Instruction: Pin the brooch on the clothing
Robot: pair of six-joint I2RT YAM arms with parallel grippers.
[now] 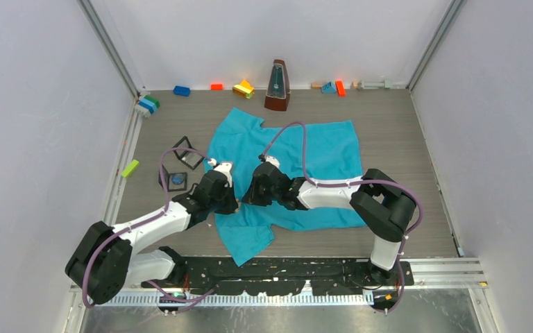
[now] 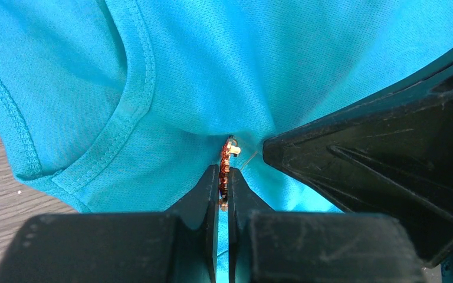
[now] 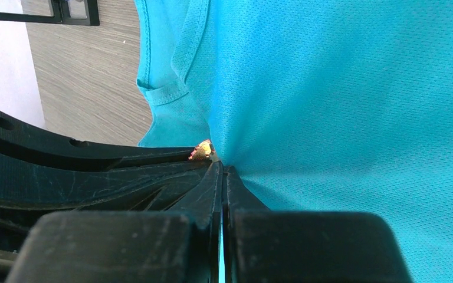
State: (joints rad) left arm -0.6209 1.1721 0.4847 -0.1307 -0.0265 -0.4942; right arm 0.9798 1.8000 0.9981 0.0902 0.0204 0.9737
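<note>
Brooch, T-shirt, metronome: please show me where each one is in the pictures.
brooch (image 2: 226,158), left wrist view, its exposed coppery edge.
T-shirt (image 1: 330,149), top external view, the flat body fabric.
metronome (image 1: 277,87), top external view, its front face.

The right tool (image 3: 222,172) pinches the clothing (image 3: 342,100) beside the brooch (image 3: 201,151).

Table (image 1: 402,152), grey wood-grain. Teal T-shirt (image 1: 326,149) spread at centre. Metronome (image 1: 277,86) upright at far edge. Coloured blocks (image 1: 243,89) along far edge. Green block (image 1: 130,168) and black square frames (image 1: 187,154) at left.
</note>
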